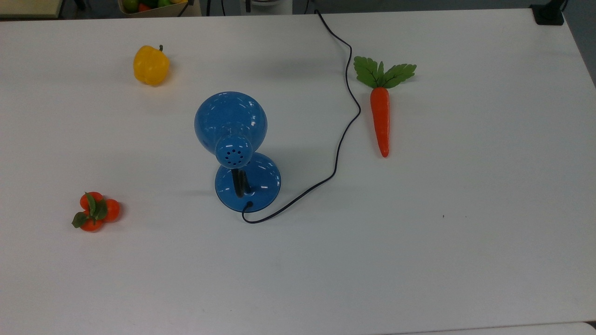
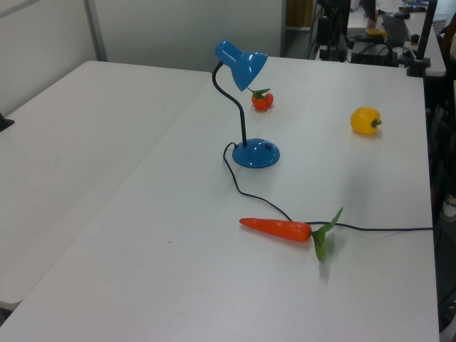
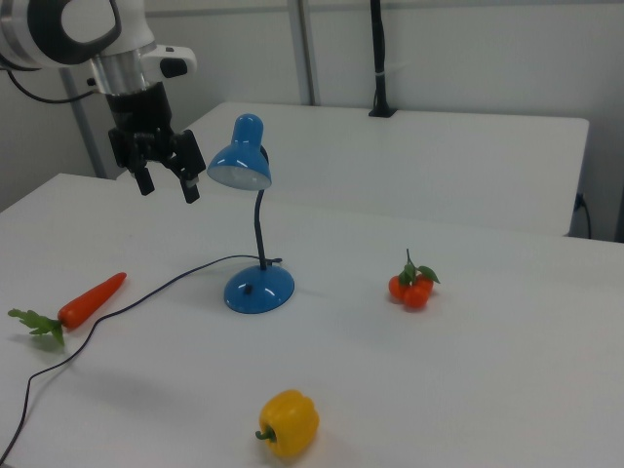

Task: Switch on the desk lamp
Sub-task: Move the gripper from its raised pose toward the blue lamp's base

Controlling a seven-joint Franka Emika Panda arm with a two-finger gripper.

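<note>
The desk lamp [image 1: 230, 122] is glossy blue, with a dome shade, vent holes on its cap, a black bent neck and a round blue base [image 1: 248, 182]. It stands mid-table in the top view, and I also see the lamp [image 2: 241, 63] in the left view and the lamp [image 3: 241, 156] in the right view. Its thin black cord [image 1: 344, 125] runs off the far table edge. My gripper [image 3: 167, 185] hangs open in the air at the right view's left, apart from the shade, with nothing between its fingers.
A yellow bell pepper [image 1: 151, 65], a toy carrot [image 1: 380, 116] with green leaves and a cluster of small tomatoes [image 1: 95, 211] lie around the lamp on the white table [image 1: 419, 242]. A second table [image 2: 64, 135] adjoins it in the left view.
</note>
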